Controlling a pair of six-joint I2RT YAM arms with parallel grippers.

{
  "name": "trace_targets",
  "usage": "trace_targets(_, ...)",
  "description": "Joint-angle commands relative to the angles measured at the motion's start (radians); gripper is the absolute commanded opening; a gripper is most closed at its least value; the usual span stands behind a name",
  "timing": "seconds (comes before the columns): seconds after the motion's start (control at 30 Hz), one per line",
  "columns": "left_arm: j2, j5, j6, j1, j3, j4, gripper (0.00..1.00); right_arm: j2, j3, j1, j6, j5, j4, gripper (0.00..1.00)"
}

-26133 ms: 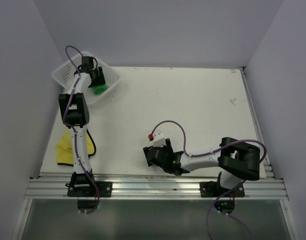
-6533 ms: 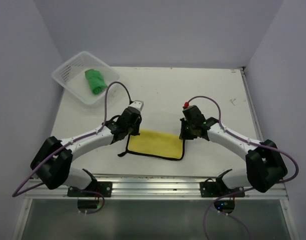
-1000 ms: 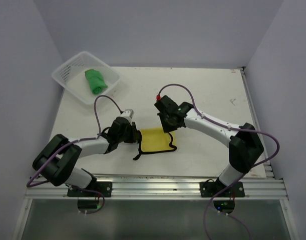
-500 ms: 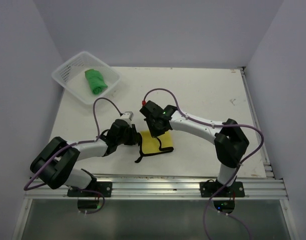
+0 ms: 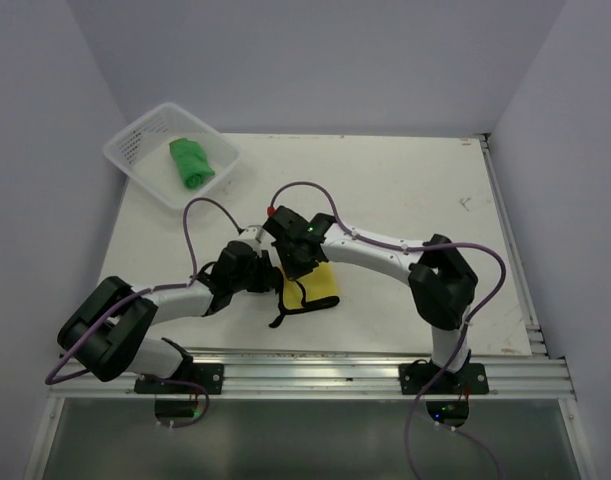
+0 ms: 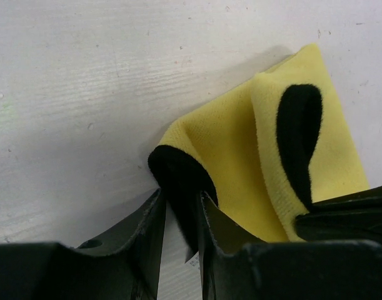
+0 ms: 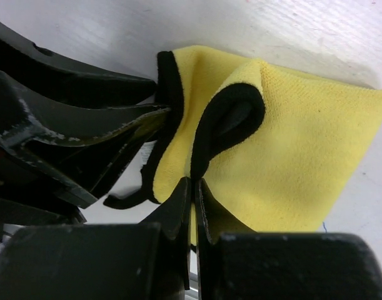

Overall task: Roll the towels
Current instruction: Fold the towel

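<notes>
Now the yellow towel (image 5: 317, 284) lies half-folded by the bench's (image 5: 405, 180) near edge, the left gripper (image 6: 181, 209) part open around its black-hemmed fold, the right gripper (image 7: 192, 187) clamped on a thin layer. Rolling well probably means even tension and aligned edges; the green towel (image 5: 190, 162) sits in the far-left basket (image 5: 133, 150).

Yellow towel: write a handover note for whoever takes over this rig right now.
Left gripper: part open around a black-edged fold of the yellow towel.
Right gripper: shut on its folded-over edge.
Yellow towel lies mid-table, partly folded, not rolled.
Done: green towel rolled, in the white mesh basket.
Left: finish rolling the yellow towel.
</notes>
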Motion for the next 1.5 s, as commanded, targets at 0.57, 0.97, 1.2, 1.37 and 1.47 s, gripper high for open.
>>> trace_targets(0.57,-0.01,0.007,0.001,-0.005,-0.04,0.006,0.3,0.104,0.078,0.011,0.051,-0.078,0.087,0.11)
trace_targets(0.97,-0.042,-0.005,0.0,-0.005,-0.048,-0.022,0.32,0.025,0.088,0.002,0.031,-0.04,0.064,0.34)
trace_targets(1.2,-0.087,-0.034,0.003,-0.005,-0.052,-0.075,0.36,-0.115,-0.024,-0.028,0.019,0.017,0.063,0.35)
trace_targets(1.37,-0.119,-0.049,-0.003,-0.005,-0.051,-0.115,0.38,-0.193,-0.122,-0.032,0.028,0.014,0.087,0.27)
trace_targets(1.47,-0.143,-0.055,-0.008,-0.005,-0.049,-0.143,0.38,-0.207,-0.193,-0.032,0.039,-0.01,0.133,0.19)
